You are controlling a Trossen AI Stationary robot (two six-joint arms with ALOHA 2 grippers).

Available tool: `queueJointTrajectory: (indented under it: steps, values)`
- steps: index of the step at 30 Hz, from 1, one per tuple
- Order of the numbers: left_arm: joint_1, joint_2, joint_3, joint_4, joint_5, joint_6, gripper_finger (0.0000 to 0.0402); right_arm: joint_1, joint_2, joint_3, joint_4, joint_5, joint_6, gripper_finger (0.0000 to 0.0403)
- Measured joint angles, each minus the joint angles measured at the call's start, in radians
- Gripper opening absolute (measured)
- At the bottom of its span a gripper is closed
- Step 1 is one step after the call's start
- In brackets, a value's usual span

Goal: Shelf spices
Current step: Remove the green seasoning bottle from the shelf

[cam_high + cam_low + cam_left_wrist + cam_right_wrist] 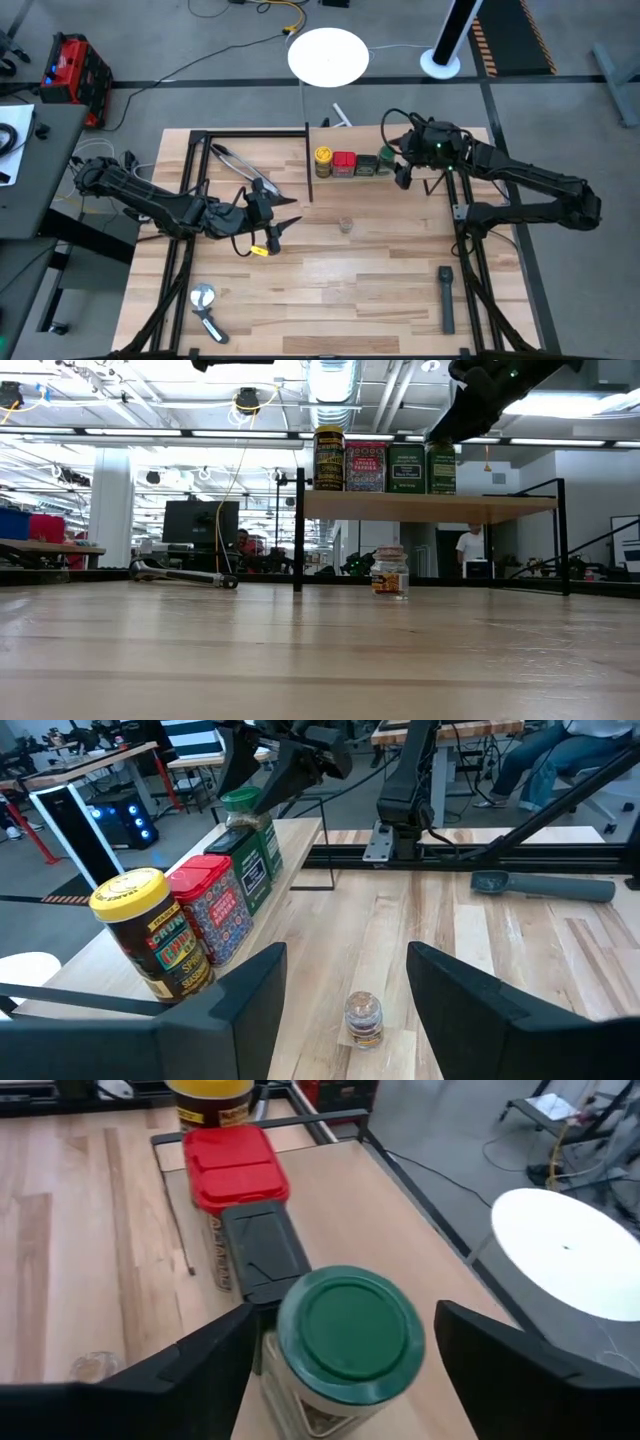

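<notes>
Right fingers (340,1355) spread beside green-lidded jar (345,1342) — pale shelf (400,195), slatted table (330,290)

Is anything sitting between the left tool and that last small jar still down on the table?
Nothing visible. The left tool is open and faces the small clear jar, which stands alone on the bare table between its fingers in the wrist view. The tongs lie off to the side.

The table is being viewed straight down from overhead and level from its surface. The green-lidded jar (348,1332) is being framed closely between the right gripper (340,1355) fingers, while the left wrist camera is facing the small clear jar from farther off.
</notes>
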Motion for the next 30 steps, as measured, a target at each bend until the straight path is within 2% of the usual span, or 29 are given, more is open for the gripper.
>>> queueJointTrajectory:
  steps: [13,20,27,30]
  values:
    - [0.0,0.0,0.0,-0.001,0.013,0.0,0.0201,-0.017,0.0,0.0,-0.011,-0.007,0.015,0.0298]
    - [0.0,0.0,0.0,-0.001,0.013,0.0,0.0201,-0.017,0.0,0.0,-0.013,-0.007,0.025,0.0263]
    - [0.0,0.0,0.0,-0.001,0.013,0.0,0.0201,-0.017,0.0,0.0,-0.019,-0.007,0.036,0.0211]
    - [0.0,0.0,0.0,-0.001,0.013,0.0,0.0201,-0.017,0.0,0.0,-0.02,-0.006,0.044,0.0206]
